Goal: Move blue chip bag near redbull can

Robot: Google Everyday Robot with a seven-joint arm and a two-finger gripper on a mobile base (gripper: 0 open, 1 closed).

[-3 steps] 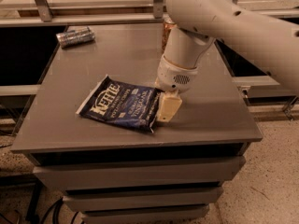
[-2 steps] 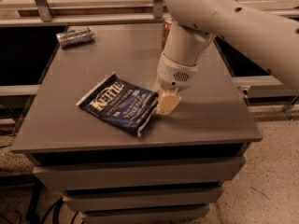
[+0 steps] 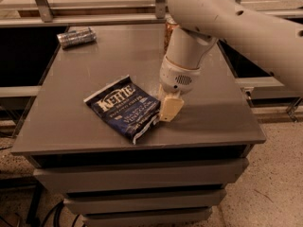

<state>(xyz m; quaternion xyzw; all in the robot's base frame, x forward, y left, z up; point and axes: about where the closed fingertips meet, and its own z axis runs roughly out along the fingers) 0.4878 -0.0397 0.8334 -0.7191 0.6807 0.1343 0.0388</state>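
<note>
- The gripper (image 3: 170, 109) is set low over the table (image 3: 215, 122), just at the right edge of the blue chip bag (image 3: 122, 109); whether it is clamped on that edge or merely resting against it cannot be told.
- The arm (image 3: 236, 22) is seen reaching in from the upper right; behind its wrist an orange-gold can (image 3: 167, 32) is partly hidden.
- The bag is found lying flat near the front middle of the table, lettering up; the redbull can (image 3: 75, 37) is seen on its side at the far left corner, well apart from the bag.
- The step in hand is judged to be the taking hold of the bag at its near edge; no carrying has been done yet.
- For the next move a firm hold on the crinkly foil is called for, then a lift or drag toward the far left; the bag is to be set down beside the can without the can being knocked, since it could roll.
- Against the earlier frames, the bag is found turned slightly, its left corner drawn further back; the gripper is hardly shifted.
</note>
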